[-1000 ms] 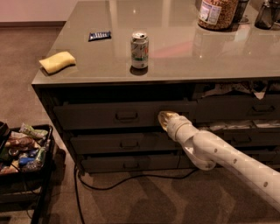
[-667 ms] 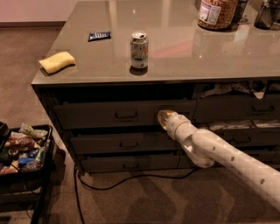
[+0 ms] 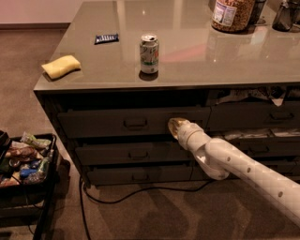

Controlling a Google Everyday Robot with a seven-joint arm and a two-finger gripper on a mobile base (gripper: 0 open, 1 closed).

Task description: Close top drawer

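The top drawer (image 3: 93,123) is the wide dark grey-olive front just under the counter, with a small metal loop handle (image 3: 135,123) at its centre. Its front sits nearly flush with the cabinet, and its inside is hidden. My gripper (image 3: 175,128) is at the end of the white arm, which comes in from the lower right. It rests against the right part of the drawer front, to the right of the handle.
Two slimmer drawers (image 3: 131,153) lie below, and drawers with paper clutter (image 3: 243,96) to the right. On the counter (image 3: 197,51) stand a soda can (image 3: 149,53), a yellow sponge (image 3: 61,66), a dark packet (image 3: 106,38) and a jar (image 3: 232,14). A cart of snacks (image 3: 23,159) stands at left; a cable (image 3: 140,192) crosses the floor.
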